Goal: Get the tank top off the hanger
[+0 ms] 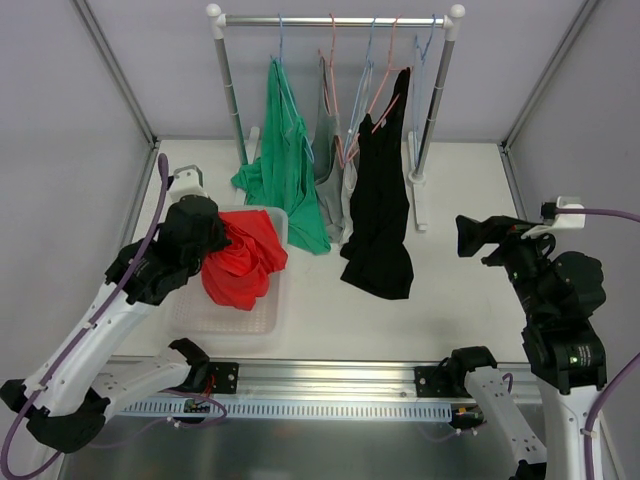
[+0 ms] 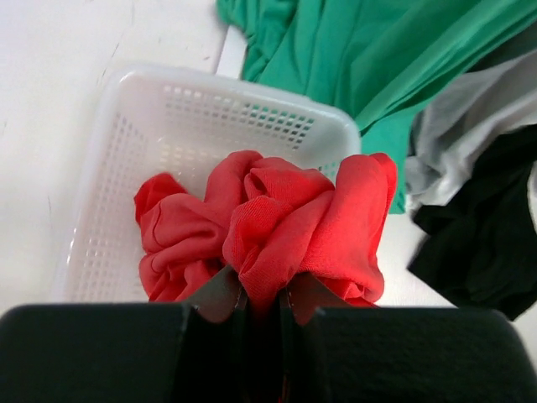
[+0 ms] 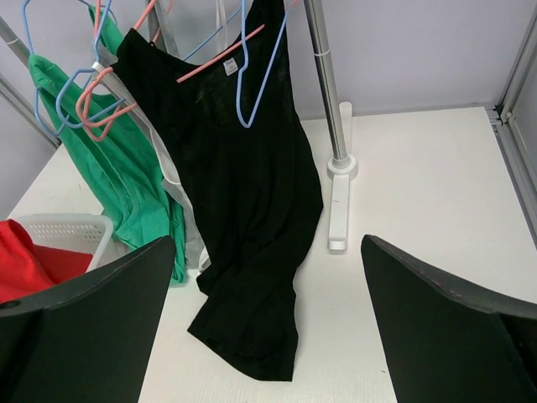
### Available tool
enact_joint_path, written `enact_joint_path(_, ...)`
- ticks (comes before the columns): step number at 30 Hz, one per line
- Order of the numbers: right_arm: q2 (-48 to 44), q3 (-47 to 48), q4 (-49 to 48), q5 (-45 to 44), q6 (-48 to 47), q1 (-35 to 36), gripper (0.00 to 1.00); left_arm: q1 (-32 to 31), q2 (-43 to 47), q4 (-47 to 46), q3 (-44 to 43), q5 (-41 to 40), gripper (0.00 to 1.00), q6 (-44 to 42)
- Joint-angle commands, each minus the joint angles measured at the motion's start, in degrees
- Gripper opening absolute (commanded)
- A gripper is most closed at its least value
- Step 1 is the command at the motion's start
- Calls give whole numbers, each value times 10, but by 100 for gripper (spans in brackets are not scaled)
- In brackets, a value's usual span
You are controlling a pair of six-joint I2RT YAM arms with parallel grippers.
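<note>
A red tank top (image 1: 243,260) hangs bunched over the white basket (image 1: 262,322); in the left wrist view it (image 2: 294,222) is pinched between my fingers. My left gripper (image 2: 262,295) is shut on it, above the basket. A black tank top (image 1: 382,205) hangs from a pink hanger (image 1: 388,92) on the rail, its hem on the table. A green top (image 1: 290,170) and a grey top (image 1: 328,160) hang to its left. My right gripper (image 3: 267,336) is open and empty, at the right, facing the black top (image 3: 243,210).
The rack's rail (image 1: 335,19) stands on two posts (image 1: 436,95) with white feet (image 3: 337,214) at the back. Several blue and pink hangers (image 3: 88,92) hang on it. Grey walls enclose the white table (image 1: 470,190).
</note>
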State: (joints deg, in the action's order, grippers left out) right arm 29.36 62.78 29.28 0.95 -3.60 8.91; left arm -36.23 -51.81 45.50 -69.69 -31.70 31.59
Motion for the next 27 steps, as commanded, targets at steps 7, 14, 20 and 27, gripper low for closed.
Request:
enact_joint_path(7, 21, -19, -53, 41, 17, 1, 100, 83, -42, -31, 85, -24, 0, 94)
enact_joint_path(14, 43, -39, -84, 82, 32, 1, 99, 147, -118, -120, 175, 69, 0, 92)
enact_joint_path(20, 72, -28, -116, 149, 49, 1, 100, 162, -172, -149, 200, 119, 13, 94)
enact_joint_path(27, 147, 44, -128, 199, 61, 1, 100, 161, -76, -137, 169, 157, 83, 53)
